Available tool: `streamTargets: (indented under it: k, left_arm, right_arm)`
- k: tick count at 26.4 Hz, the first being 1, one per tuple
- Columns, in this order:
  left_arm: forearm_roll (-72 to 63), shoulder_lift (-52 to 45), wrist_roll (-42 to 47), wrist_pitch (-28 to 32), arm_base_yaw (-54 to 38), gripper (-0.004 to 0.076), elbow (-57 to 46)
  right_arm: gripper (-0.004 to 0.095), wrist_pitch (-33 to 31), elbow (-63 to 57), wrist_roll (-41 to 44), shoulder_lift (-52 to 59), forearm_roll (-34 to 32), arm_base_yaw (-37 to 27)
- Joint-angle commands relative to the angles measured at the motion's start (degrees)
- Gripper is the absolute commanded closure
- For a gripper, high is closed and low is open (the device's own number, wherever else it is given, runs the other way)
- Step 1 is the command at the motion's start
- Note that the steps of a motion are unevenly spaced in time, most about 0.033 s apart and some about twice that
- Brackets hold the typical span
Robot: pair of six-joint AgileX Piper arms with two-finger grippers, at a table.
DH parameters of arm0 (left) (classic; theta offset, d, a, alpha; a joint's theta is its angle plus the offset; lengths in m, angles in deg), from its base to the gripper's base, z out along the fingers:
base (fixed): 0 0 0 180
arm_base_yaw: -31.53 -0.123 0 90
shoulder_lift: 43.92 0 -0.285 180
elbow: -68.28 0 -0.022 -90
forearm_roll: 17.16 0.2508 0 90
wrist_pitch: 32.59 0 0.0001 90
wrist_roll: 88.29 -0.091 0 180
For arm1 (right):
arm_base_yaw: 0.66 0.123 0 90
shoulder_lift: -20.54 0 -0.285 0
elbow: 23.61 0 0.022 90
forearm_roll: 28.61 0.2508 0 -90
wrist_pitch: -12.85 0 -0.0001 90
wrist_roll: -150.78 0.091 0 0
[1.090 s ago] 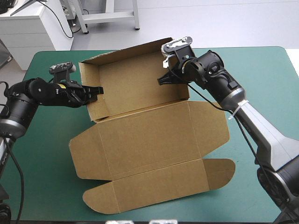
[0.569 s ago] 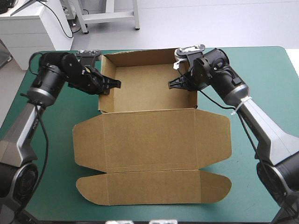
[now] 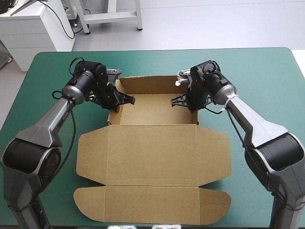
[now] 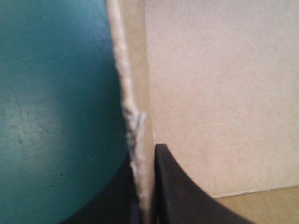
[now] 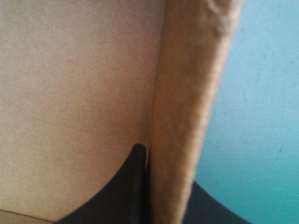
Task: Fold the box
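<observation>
left tool (image 3: pixel 126 99): pinched almost shut over the tray's left side wall, one black finger inside, one outside.
box (image 3: pixel 152 148): brown, mid worktop (image 3: pixel 267 71); tray on the far side with its walls up, lid and flaps flat toward the near edge.
right tool (image 3: pixel 178 100): clamped the same way on the right side wall.
risk: i'd guess a wall released untucked would spring outward; an uneven pull could skew the tray or crease the board.

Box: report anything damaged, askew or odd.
The box sits square, lid flat. Only oddity: in the left wrist view, the wall edge clamped by the left gripper looks dented and frayed just ahead of it.
</observation>
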Motion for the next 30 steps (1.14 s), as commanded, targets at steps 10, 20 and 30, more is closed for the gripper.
streamTargets:
  k: [10,20,30]
  left_arm:
    - [-0.8,0.9,-0.8,2.7,0.7,0.0731,1.9]
    - [-0.8,2.2,-0.8,2.4,0.8,0.0731,1.8]
    - [-0.1,3.2,-2.4,-1.5,0.8,0.0243,2.0]
  right_arm:
    - [0.0910,3.0,1.6,-4.7,0.1,8.3,0.5]
    - [0.0910,3.6,1.6,-4.7,-1.3,7.3,0.5]
    - [0.0429,1.7,2.1,-5.3,-1.4,3.3,0.5]
